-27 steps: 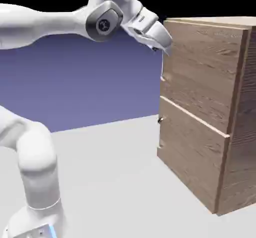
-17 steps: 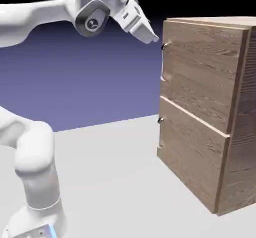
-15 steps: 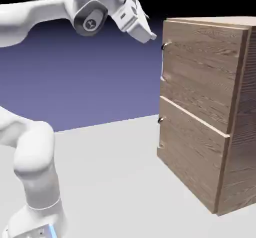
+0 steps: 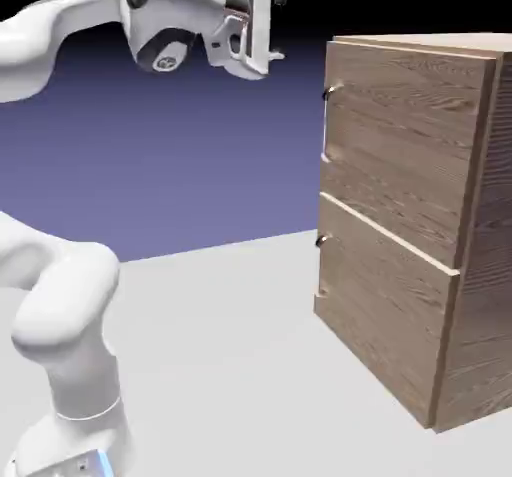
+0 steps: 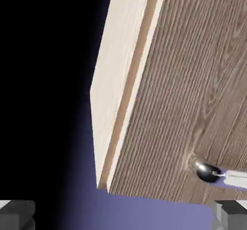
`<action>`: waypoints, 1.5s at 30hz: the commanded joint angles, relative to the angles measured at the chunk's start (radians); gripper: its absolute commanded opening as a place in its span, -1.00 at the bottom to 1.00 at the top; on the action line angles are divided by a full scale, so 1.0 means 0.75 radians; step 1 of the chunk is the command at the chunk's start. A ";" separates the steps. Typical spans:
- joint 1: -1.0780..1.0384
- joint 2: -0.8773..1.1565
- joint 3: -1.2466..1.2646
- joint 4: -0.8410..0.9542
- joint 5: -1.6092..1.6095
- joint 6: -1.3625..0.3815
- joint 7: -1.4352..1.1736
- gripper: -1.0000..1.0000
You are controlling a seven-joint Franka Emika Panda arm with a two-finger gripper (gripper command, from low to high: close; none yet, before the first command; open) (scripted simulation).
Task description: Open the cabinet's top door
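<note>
1. Nearest to me, the white Franka arm's thick lower link rises from the table (image 4: 230, 345) at the lower left. It arches high overhead, so the hand can come at the cabinet from above handle height, it seems.

2. At the end of that arch sits the white two-finger gripper (image 4: 262, 5), up near the top of the exterior view and well apart from the cabinet. In the hand view its small grey finger tips (image 5: 17, 213) sit at the two bottom corners, spread wide with nothing between them. That looks like readiness to straddle the handle.

3. Farther on stands the tall boxy cabinet of light brown wood grain (image 4: 420, 215), resting on the table at the exterior view's right.

4. Its upper, larger wood-grain top door (image 4: 400, 135) lies flush and shut, so the opening is not yet begun.

5. The small curved metal handle (image 4: 328, 93) sits near the door's edge facing the arm. The hand view catches its shiny mount (image 5: 206, 172) low and to the right, off-centre, so I judge the hand must line up before closing.
</note>
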 commanded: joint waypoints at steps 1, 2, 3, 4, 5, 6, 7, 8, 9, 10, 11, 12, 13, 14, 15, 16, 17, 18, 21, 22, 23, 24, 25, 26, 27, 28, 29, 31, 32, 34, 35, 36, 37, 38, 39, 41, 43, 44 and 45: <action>-0.021 -0.007 0.026 0.003 0.058 0.015 0.031 1.00; -0.042 -0.015 0.053 0.007 0.116 0.031 0.062 1.00; -0.063 -0.022 0.079 0.010 0.174 0.046 0.093 1.00; -0.084 -0.030 0.106 0.013 0.232 0.061 0.123 1.00; -0.105 -0.037 0.132 0.017 0.290 0.077 0.154 1.00; -0.125 -0.045 0.158 0.020 0.348 0.092 0.185 1.00; -0.146 -0.052 0.185 0.024 0.406 0.107 0.216 1.00; -0.167 -0.060 0.211 0.027 0.464 0.123 0.247 1.00; -0.188 -0.067 0.238 0.030 0.522 0.138 0.278 1.00; -0.209 -0.075 0.264 0.034 0.580 0.153 0.309 1.00; -0.230 -0.082 0.290 0.037 0.638 0.168 0.340 1.00; -0.251 -0.090 0.317 0.040 0.696 0.184 0.370 1.00; -0.272 -0.097 0.343 0.044 0.754 0.199 0.401 1.00; -0.293 -0.105 0.369 0.047 0.812 0.214 0.432 1.00; -0.314 -0.112 0.396 0.050 0.870 0.230 0.463 1.00; -0.334 -0.120 0.422 0.054 0.928 0.245 0.494 1.00; -0.355 -0.127 0.449 0.057 0.986 0.260 0.525 1.00; -0.376 -0.135 0.475 0.060 1.044 0.276 0.556 1.00; -0.439 -0.157 0.554 0.071 1.218 0.322 0.648 1.00; -0.460 -0.164 0.581 0.074 1.276 0.337 0.679 1.00; -0.481 -0.172 0.607 0.077 1.334 0.352 0.710 1.00; -0.502 -0.179 0.633 0.081 1.392 0.368 0.741 1.00; -0.523 -0.187 0.660 0.084 1.450 0.383 0.772 1.00; -0.544 -0.194 0.686 0.087 1.508 0.398 0.803 1.00; -0.564 -0.202 0.713 0.091 1.566 0.413 0.833 1.00; -0.585 -0.209 0.739 0.094 1.624 0.429 0.864 1.00; -0.606 -0.217 0.765 0.097 1.682 0.444 0.895 1.00; -0.648 -0.232 0.818 0.104 1.798 0.475 0.957 1.00; -0.669 -0.239 0.845 0.107 1.856 0.490 0.988 1.00; -0.688 -0.246 0.868 0.111 1.908 0.504 1.015 1.00; -0.739 -0.238 0.889 0.147 1.911 0.494 1.018 1.00; -0.784 -0.232 0.908 0.180 1.913 0.485 1.019 1.00; -0.834 -0.224 0.928 0.216 1.916 0.475 1.021 1.00; -0.879 -0.218 0.947 0.249 1.918 0.466 1.023 1.00; -0.912 -0.213 0.961 0.273 1.920 0.459 1.025 1.00; -0.912 -0.213 0.961 0.273 1.920 0.459 1.025 -1.00; -0.821 -0.214 0.909 0.177 1.910 0.391 1.009 -1.00; -0.774 -0.214 0.882 0.128 1.902 0.356 1.002 -1.00; -0.726 -0.215 0.853 0.080 1.893 0.322 0.995 -1.00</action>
